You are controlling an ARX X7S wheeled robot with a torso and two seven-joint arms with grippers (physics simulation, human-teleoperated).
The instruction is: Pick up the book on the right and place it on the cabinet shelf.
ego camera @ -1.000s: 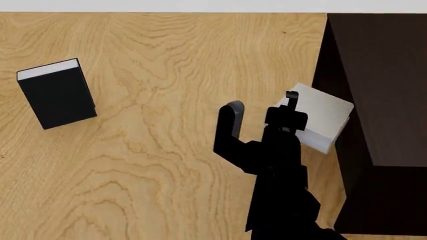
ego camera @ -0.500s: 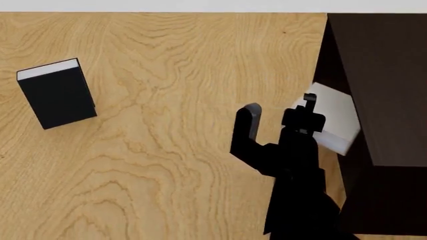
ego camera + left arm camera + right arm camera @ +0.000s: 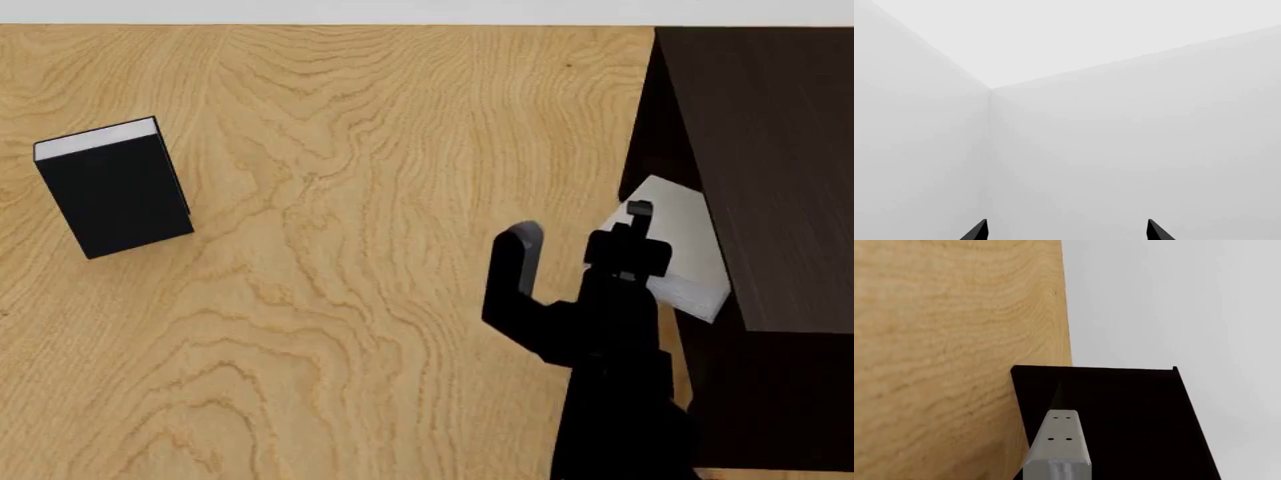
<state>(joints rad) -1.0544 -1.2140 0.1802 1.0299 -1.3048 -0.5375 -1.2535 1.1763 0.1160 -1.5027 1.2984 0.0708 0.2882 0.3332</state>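
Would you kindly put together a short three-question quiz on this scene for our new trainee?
1. True or false: the black book lies on the wooden table, far to the left of the right gripper.
2. Multiple choice: the light grey book is now (A) flat on the table's middle, (B) at the opening of the dark cabinet, partly under its top, (C) stacked on the black book.
3. Fill in: the left wrist view shows only plain white ____ beyond the left gripper.

Key: 1 true; 2 B; 3 walls.
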